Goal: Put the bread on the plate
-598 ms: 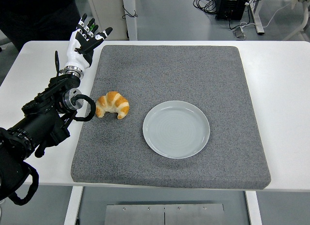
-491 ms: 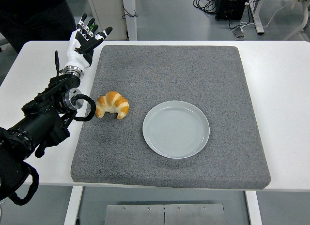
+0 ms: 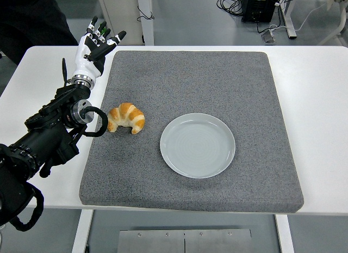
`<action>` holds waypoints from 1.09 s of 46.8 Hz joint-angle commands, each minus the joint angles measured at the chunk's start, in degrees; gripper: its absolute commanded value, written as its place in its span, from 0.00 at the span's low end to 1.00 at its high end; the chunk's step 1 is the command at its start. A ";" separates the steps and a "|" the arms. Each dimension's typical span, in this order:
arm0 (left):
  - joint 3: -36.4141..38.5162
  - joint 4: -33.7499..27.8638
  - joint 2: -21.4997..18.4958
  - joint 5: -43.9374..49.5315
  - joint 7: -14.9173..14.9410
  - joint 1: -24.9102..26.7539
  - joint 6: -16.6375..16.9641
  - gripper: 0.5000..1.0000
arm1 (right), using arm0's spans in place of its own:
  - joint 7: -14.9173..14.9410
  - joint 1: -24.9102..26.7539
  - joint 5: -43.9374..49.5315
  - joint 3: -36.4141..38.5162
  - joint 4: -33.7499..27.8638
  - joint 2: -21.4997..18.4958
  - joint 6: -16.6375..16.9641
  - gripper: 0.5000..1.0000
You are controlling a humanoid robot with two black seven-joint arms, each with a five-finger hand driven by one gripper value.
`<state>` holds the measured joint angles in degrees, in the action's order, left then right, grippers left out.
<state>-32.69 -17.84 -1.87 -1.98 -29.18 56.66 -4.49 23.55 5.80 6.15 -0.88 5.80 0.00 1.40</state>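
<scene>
So the bread (image 3: 126,117), a croissant really, is found on the left part of the grey mat (image 3: 217,79), close to the mat's left edge and lying flat. The plate (image 3: 198,145) is set near the middle of the mat, to the right of the bread and a bit nearer the front, with a clear strip of mat left between the two. Nothing is seen on the plate.

The left robot hand (image 3: 93,43) is held up at the mat's far left corner, over the white counter (image 3: 315,100), well apart from the bread. Its fingers are spread and nothing is gripped. The black left arm (image 3: 49,133) is stretched in from the lower left edge, and a black cable loop on it is seen just beside the bread; whether it's touching can't be told.

Some dark clothing of a person (image 3: 32,19) is caught at the top left corner.
</scene>
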 commanded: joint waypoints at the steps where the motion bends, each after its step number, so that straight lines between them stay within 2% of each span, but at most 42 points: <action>1: -0.09 0.00 -0.67 -0.30 0.35 0.55 0.00 0.95 | 0.00 0.00 0.00 0.00 0.00 0.00 0.00 1.00; 12: 0.61 -0.61 -3.48 -0.66 0.44 1.52 -1.05 0.95 | 0.00 0.00 0.00 0.00 0.00 0.00 0.00 1.00; 15: 0.96 -2.19 -4.45 -0.92 0.53 1.52 -2.19 0.95 | 0.00 0.00 0.00 0.00 0.00 0.00 0.00 1.00; 23: 1.05 -7.55 -8.05 -3.11 1.32 0.82 -2.10 0.95 | 0.00 0.00 0.00 0.00 0.00 0.00 0.00 1.00; 31: 1.05 -13.44 -11.39 -6.28 4.13 -0.15 -1.67 0.94 | 0.00 0.00 0.00 0.00 0.00 0.00 0.00 1.00; 42: 1.05 -24.25 -19.04 -13.83 9.84 -1.11 -1.31 0.94 | 0.00 0.00 0.00 0.00 0.00 0.00 0.00 1.00; 46: 1.23 -28.56 -22.38 -15.51 10.98 -1.20 -1.05 0.94 | 0.00 0.00 0.00 0.00 0.00 0.00 0.00 1.00; 51: 1.23 -31.99 -24.31 -18.14 12.30 -1.91 -0.61 0.94 | 0.00 0.00 0.00 0.00 0.00 0.00 0.00 1.00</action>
<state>-31.49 -48.02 -25.24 -18.28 -17.80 55.16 -5.32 23.56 5.79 6.15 -0.88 5.80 0.00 1.40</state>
